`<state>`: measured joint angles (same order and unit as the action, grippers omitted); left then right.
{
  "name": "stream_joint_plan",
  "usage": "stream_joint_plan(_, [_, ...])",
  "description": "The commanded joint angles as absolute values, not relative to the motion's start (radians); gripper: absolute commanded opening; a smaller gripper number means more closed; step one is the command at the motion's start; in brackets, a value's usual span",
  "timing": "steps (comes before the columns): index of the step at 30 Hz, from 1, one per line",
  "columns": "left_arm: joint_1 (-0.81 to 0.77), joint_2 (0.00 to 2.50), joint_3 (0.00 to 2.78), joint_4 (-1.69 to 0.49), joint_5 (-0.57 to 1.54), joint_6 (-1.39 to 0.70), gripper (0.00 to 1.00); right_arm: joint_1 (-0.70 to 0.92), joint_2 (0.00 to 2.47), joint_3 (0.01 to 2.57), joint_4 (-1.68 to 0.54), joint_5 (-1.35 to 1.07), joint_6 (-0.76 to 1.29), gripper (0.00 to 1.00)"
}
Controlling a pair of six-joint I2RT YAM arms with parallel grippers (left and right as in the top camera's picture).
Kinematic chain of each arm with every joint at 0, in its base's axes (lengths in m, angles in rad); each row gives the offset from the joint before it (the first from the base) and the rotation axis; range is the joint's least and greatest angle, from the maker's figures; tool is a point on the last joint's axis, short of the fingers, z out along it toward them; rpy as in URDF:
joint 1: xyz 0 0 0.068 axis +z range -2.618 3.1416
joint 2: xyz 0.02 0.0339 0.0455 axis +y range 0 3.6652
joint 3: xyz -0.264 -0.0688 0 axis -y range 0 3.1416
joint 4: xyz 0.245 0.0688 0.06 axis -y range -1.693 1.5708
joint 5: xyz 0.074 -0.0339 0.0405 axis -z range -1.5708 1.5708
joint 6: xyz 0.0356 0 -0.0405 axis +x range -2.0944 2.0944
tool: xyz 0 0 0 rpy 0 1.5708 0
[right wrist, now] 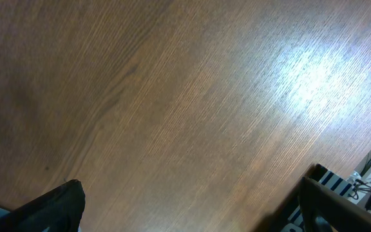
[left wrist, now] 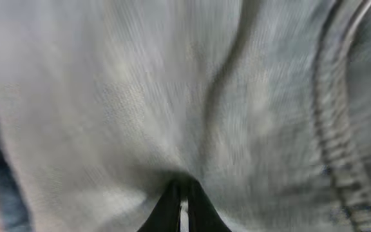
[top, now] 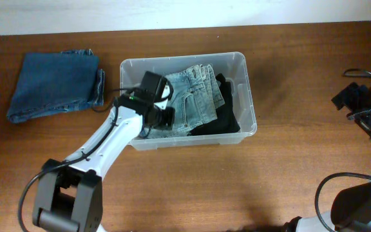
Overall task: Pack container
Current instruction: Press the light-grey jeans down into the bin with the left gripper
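- Container (top: 198, 143): mid-table, toward the far edge. It holds light-wash jeans (top: 195, 96) and a black garment (top: 227, 115).
- Your left arm: stretched up from the near-left corner, wrist dipped inside the container's left wall.
- Left gripper (left wrist: 182, 205): tips pinched together on the light-wash jeans.
- Your right arm: at the right edge.
- Right gripper (right wrist: 192, 187): fingers spread wide over bare table (right wrist: 172, 96), holding nothing.
- Folded dark jeans (top: 53, 87): far-left corner.

A folded pair of dark blue denim jeans (top: 55, 86) lay flat toward the left end of the brown wood-grain table (top: 288, 77), on bare wood.
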<state>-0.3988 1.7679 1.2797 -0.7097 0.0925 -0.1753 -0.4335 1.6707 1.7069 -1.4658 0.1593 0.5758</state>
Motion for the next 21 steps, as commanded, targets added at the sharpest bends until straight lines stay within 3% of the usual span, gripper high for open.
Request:
stream_joint_plan(1, [-0.395, 1.735, 1.442, -0.757, 0.063, -0.159, 0.07, -0.439, 1.658, 1.704, -1.466, 0.165, 0.585, 0.99])
stream_joint_plan(9, [-0.432, 1.745, 1.571, -0.767, 0.063, -0.159, 0.07, -0.439, 1.658, 1.704, -1.466, 0.165, 0.585, 0.99])
stream_joint_plan(21, [-0.581, 2.121, 1.572, -0.752, 0.074, -0.16, 0.07, -0.439, 1.658, 1.704, -1.466, 0.165, 0.585, 0.98])
